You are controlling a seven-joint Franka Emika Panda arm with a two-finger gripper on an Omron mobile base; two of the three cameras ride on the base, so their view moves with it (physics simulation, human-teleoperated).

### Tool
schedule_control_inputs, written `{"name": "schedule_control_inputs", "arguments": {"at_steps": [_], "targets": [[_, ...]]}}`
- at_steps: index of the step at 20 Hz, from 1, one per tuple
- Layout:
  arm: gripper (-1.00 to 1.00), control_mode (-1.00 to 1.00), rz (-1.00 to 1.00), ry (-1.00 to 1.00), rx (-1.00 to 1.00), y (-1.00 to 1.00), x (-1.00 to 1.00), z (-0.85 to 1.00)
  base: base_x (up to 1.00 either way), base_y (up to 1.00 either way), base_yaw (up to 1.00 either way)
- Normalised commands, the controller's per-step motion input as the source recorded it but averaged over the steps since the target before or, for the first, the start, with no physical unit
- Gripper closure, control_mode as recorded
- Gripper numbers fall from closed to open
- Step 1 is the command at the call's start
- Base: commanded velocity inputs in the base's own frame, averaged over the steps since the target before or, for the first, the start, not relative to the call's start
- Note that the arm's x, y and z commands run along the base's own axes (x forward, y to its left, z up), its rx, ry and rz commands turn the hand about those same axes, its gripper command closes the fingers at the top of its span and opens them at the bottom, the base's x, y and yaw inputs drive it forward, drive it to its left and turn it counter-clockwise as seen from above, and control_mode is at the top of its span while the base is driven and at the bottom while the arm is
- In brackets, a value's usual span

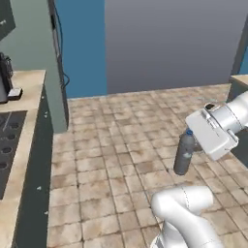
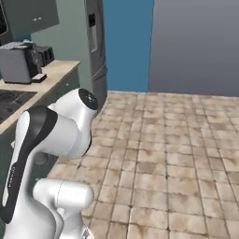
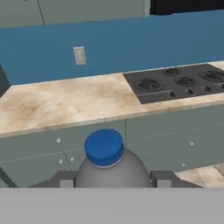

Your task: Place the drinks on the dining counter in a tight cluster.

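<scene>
Beige marble wall counter (image 3: 57,103) w/ black cooktop (image 3: 177,83) far ahead, tiled floor (image 1: 121,145) below. Slim grey blue-capped water bottle (image 1: 184,152) upright, clamped in gripper (image 3: 111,179).

Kitchen, tiled floor (image 1: 121,145), blue wall (image 1: 80,46).
Running along one side: beige wall counter (image 3: 57,103) carrying black cooktop (image 3: 175,83); grey wall (image 2: 196,46) beyond.

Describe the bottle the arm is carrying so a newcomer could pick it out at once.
Start from the tiled kitchen floor. Above it, at the right, the white arm's hand grips the bottle upright in mid-air. It is slim and greyish with a blue cap, and nothing else stands near it.
</scene>
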Motion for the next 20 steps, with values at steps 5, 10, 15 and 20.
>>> {"name": "schedule_control_inputs", "arguments": {"at_steps": [5, 10, 15, 20], "targets": [[1.00, 1.00, 0.00, 0.00, 0.00, 0.00, 0.00, 0.00, 0.00, 0.06, -0.99], [1.00, 1.00, 0.00, 0.00, 0.00, 0.00, 0.00, 0.00, 0.43, 0.56, -0.72], [1.00, 1.00, 0.00, 0.00, 0.00, 0.00, 0.00, 0.00, 0.92, 0.37, -0.29], [1.00, 1.00, 0.00, 0.00, 0.00, 0.00, 0.00, 0.00, 0.98, 0.71, -0.39]]}}
